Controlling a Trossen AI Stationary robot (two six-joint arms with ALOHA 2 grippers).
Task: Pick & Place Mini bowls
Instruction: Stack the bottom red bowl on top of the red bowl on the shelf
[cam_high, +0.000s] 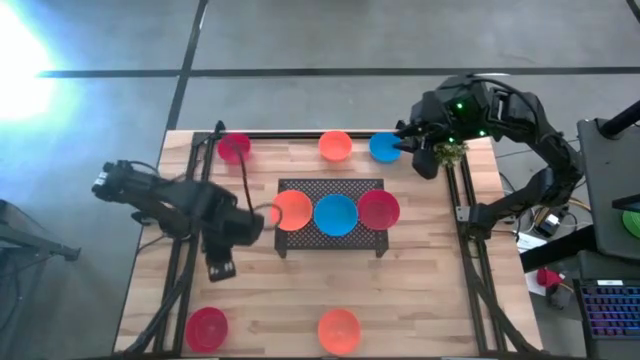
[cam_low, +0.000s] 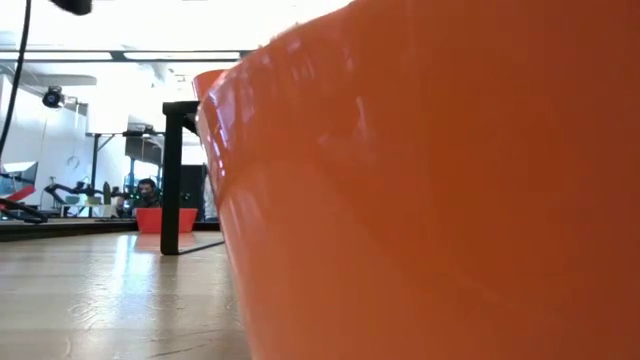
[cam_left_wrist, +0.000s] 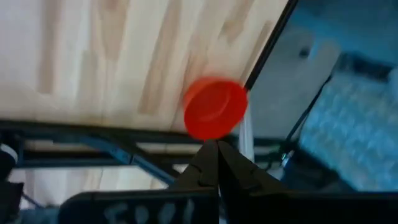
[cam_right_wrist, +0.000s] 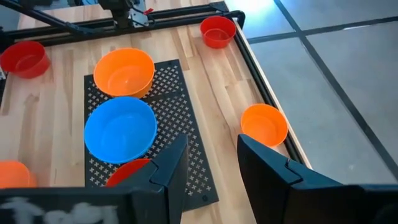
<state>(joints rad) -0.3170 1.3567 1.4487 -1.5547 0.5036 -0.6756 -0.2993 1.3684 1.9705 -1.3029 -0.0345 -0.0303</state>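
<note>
Three mini bowls, orange, blue and red, sit on the dark mesh rack mid-table. More bowls stand on the wood: red, orange and blue along the far edge, red and orange along the near edge. My left gripper is shut and empty left of the rack; in its wrist view the gripper points at a red bowl. My right gripper stands open at the far blue bowl's right side, its fingers empty.
A black frame rail runs along the table's left side and another along the right. A small green plant sits at the far right corner. In the low view the near orange bowl fills most of the picture.
</note>
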